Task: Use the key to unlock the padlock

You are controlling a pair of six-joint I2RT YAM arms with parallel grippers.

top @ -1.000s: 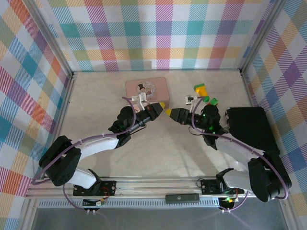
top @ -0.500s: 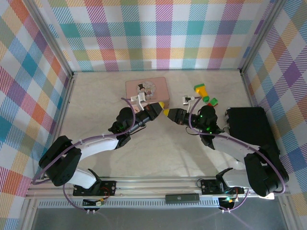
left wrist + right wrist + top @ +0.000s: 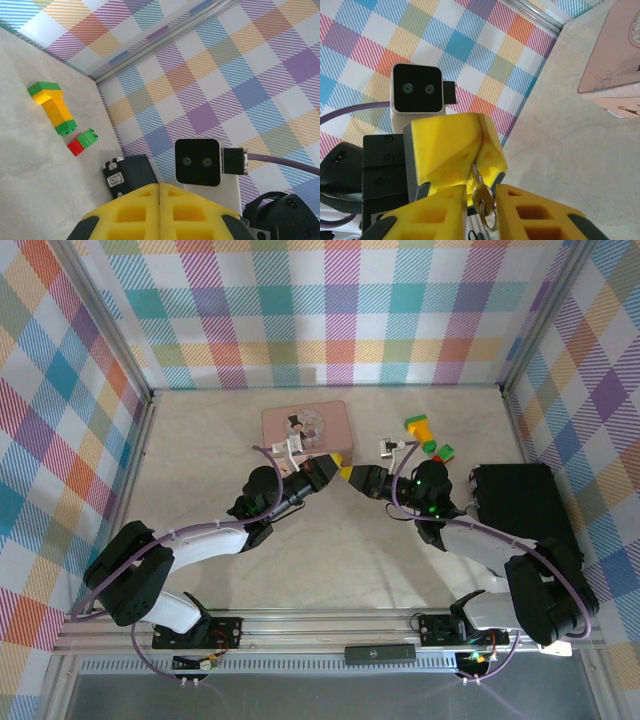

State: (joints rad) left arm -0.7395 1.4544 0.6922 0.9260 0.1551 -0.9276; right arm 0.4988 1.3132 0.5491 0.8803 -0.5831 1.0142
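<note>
Rising from the metal rail (image 3: pixel 300 625) at the near edge, both arms lean in over bare tabletop (image 3: pixel 350 550) and meet tip to tip near its middle. The left gripper (image 3: pixel 337 459) has its fingers pressed flat together. In the right wrist view a thin silver piece, apparently the key's blade, runs from between them down to the brass key head hanging beneath. The right gripper (image 3: pixel 482 194) has its fingers narrow, one on each side of the key's head; I cannot tell whether they press on it. A thin ring (image 3: pixel 490 220) dangles below the head.

A black box (image 3: pixel 520 502) lies close beside the right forearm, toward the right wall. Just beyond the left fingers sits the pink tin with cartoon figures (image 3: pixel 305 423). Beyond the right wrist lie a yellow-and-green toy brick stack (image 3: pixel 418 430) and a small red-and-green brick (image 3: pixel 441 451) beside it.

The tabletop is open at far left, between the arms on the near side, and in a strip behind the tin. Plaid walls (image 3: pixel 340 310) close off the left, back and right edges.
</note>
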